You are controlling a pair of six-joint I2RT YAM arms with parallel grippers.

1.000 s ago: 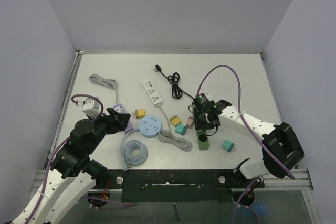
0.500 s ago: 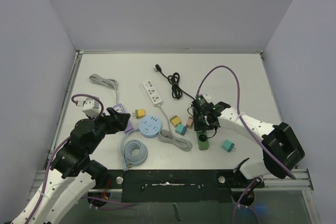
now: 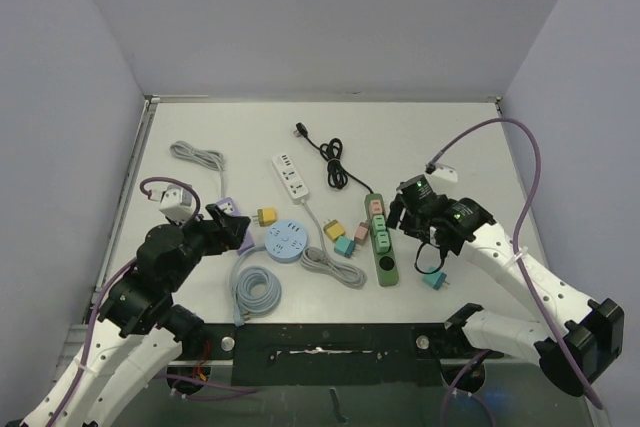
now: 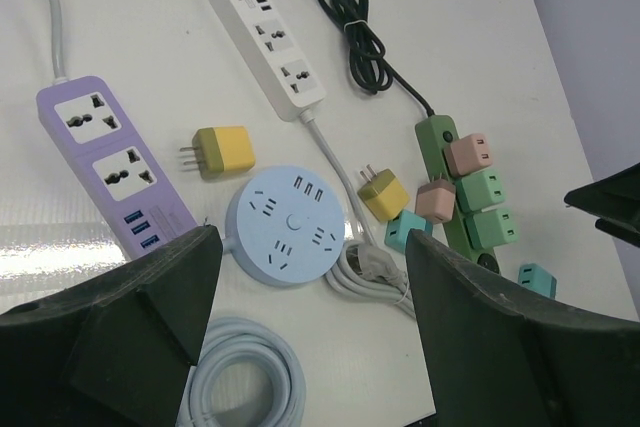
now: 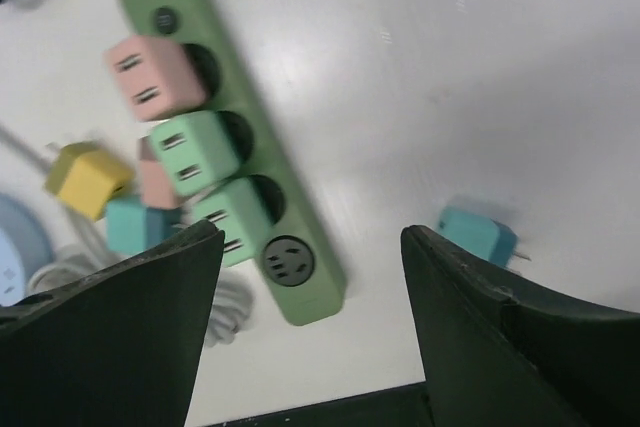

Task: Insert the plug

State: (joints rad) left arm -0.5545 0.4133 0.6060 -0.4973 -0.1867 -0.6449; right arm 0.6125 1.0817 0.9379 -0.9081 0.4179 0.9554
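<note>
The right gripper (image 5: 310,230) and the left gripper (image 4: 312,237) both stand with jaws wide apart, holding nothing. The teal plug (image 5: 478,235) lies just right of the near end of the green power strip (image 5: 318,292). It is probably light, hard and slippery, so it is best pinched across its flat sides.

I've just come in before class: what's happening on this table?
The right hand is open beside the green power strip, holding nothing. The strip carries one pink plug and two green plugs, with its end socket free. A teal plug lies loose nearby. The left hand hangs open near the purple strip, empty.
</note>
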